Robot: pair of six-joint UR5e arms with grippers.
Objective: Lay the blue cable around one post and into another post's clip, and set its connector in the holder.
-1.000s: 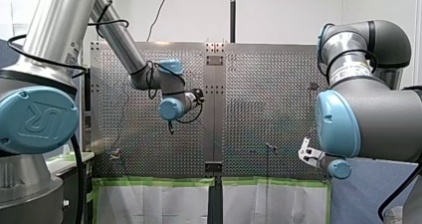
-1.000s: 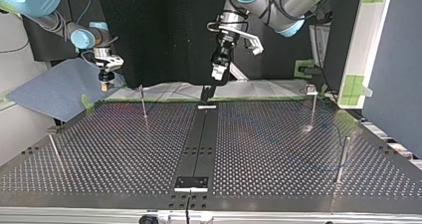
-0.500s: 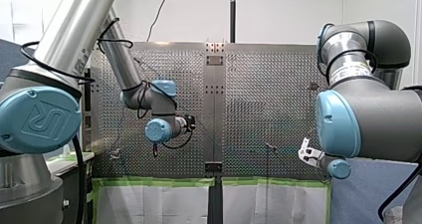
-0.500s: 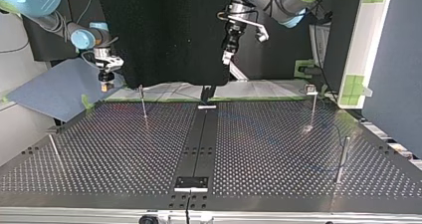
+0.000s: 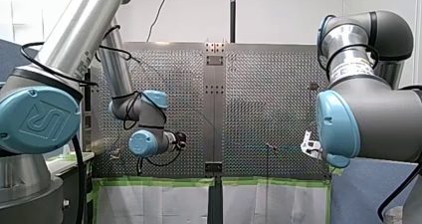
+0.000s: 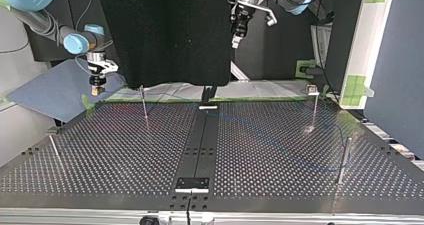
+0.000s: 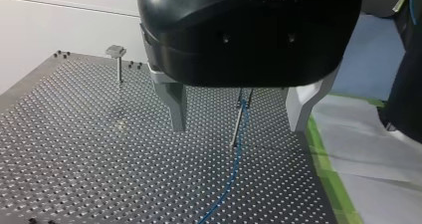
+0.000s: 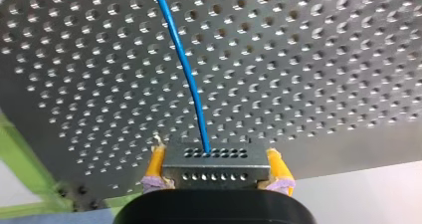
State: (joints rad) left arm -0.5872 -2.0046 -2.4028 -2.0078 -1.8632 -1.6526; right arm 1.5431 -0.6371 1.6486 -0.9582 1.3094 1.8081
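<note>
while my right gripper (image 8: 217, 170) clamps the connector (image 8: 214, 159) between yellow pads, the blue cable (image 8: 184, 69) runs from it across the table (image 8: 323, 59); my left gripper (image 7: 238, 128) hangs, fingers spread, a post (image 7: 241, 117) ahead.

Blue cable (image 8: 185, 69): thin, runs above the perforated tabletop (image 8: 323, 59) into the connector (image 8: 215, 175). The connector is a small grey block with rows of holes, clamped between the yellow pads (image 8: 157, 163) of my right pincer (image 8: 215, 159). In the left wrist view the cable runs through the clip atop a thin upright post (image 7: 240, 118). A flat-headed post (image 7: 117, 59) stands well apart.
</note>
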